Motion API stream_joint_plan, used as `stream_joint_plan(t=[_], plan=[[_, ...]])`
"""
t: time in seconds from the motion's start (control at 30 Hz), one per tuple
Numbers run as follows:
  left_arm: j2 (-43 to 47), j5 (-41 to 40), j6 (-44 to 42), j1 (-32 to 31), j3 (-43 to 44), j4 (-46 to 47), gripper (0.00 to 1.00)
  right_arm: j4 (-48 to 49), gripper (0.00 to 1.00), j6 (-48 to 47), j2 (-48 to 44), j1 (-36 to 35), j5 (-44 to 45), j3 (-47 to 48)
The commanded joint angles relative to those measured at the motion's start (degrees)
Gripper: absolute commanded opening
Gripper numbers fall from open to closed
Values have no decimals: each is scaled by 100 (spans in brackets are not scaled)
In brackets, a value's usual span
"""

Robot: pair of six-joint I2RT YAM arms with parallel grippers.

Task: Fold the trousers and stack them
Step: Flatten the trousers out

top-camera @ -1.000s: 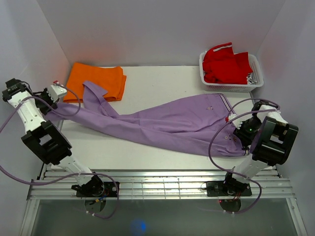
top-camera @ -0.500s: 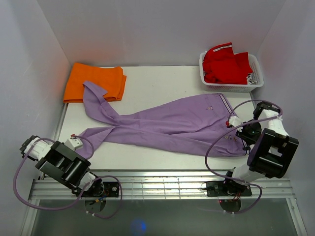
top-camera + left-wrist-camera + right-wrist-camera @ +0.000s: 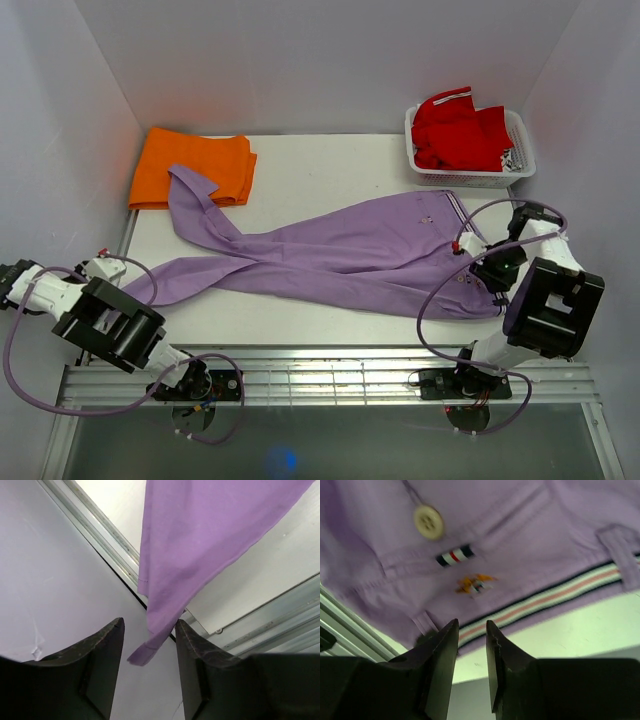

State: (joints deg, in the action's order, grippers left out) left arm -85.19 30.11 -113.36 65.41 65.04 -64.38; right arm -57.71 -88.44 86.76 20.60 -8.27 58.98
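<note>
The lilac trousers (image 3: 340, 250) lie spread across the white table, waistband to the right. One leg runs up onto the orange garment and the other ends at the front left. In the left wrist view that leg's cuff (image 3: 145, 652) hangs loose between the spread fingers of my left gripper (image 3: 149, 622), touching neither. From above, the left gripper (image 3: 108, 264) sits by the left wall. My right gripper (image 3: 468, 248) hovers at the waistband. Its jaws (image 3: 471, 625) stand narrowly apart over the striped waistband edge (image 3: 545, 597) with nothing clamped.
A folded orange garment (image 3: 195, 165) lies at the back left. A white basket (image 3: 470, 178) with a red garment (image 3: 460, 130) stands at the back right. Metal rails (image 3: 320, 375) run along the table's front edge, and walls enclose the left, right and back.
My left arm swung from the back left to the front left, dragging one leg's end with it, then opened and let the cuff go. The right jaws narrowed slightly at the waistband.
</note>
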Motion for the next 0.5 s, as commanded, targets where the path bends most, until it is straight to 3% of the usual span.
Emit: stream_joint_plan(t=[0.0, 0.1, 0.3, 0.4, 0.47], plan=[[55, 733, -1496, -2, 316, -452, 57, 339, 34, 327, 113, -170, -34, -500], [46, 953, -1408, -37, 492, -751, 63, 787, 34, 608, 279, -319, 158, -782], [-427, 1410, 5, -370, 1342, -1304, 75, 1982, 32, 627, 631, -399, 1123, -1380], [-595, 1287, 1015, -914, 1390, -1420, 88, 2159, 31, 836, 894, -337, 1179, -1004], [-534, 1226, 1630, -1310, 1179, -1314, 88, 2028, 31, 995, 1061, -346, 1127, -566]])
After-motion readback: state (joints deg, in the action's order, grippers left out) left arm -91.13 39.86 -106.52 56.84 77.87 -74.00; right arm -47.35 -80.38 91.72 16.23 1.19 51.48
